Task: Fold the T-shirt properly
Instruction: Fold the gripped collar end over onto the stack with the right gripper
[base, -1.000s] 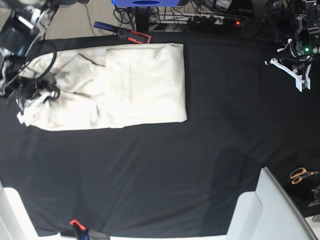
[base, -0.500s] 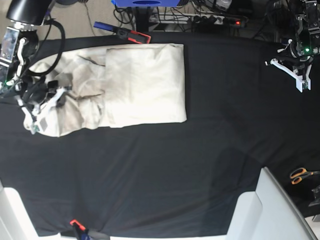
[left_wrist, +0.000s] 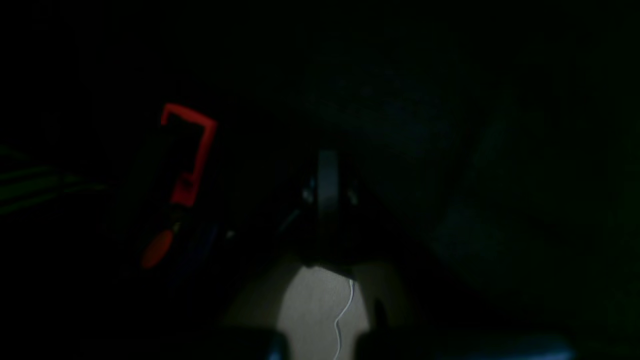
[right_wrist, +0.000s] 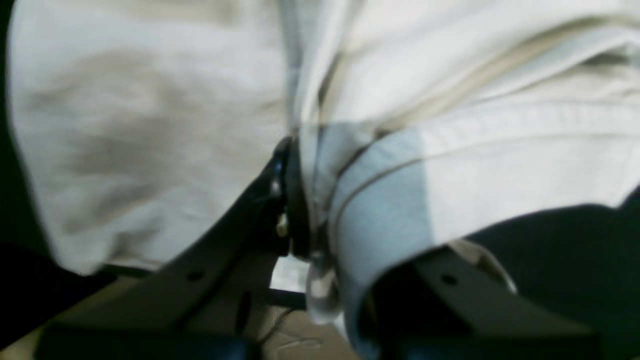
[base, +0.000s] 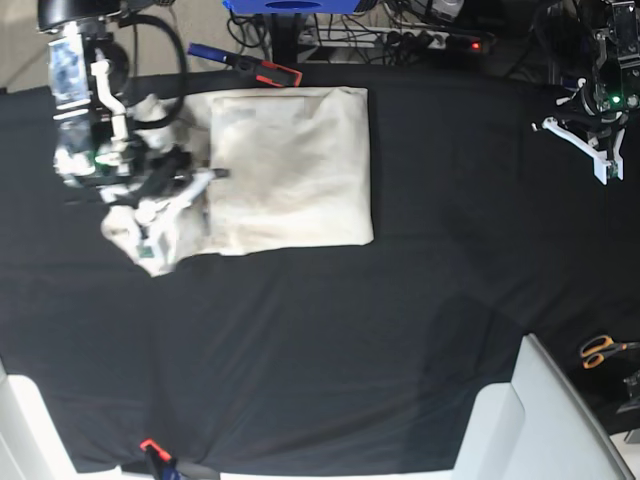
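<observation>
No text, label, brand, number or sign could be read in any view. The T-shirt (base: 285, 165) bore no print on its cream cloth, neither beside the right gripper's fingers (right_wrist: 292, 200) nor farther from them. The left wrist view was nearly black, so any marking on the red clamp (left_wrist: 187, 155) there may simply have been lost in the dark. The blue object (base: 290, 5) beyond the far edge of the worktop (base: 400, 330) showed no legible lettering.
</observation>
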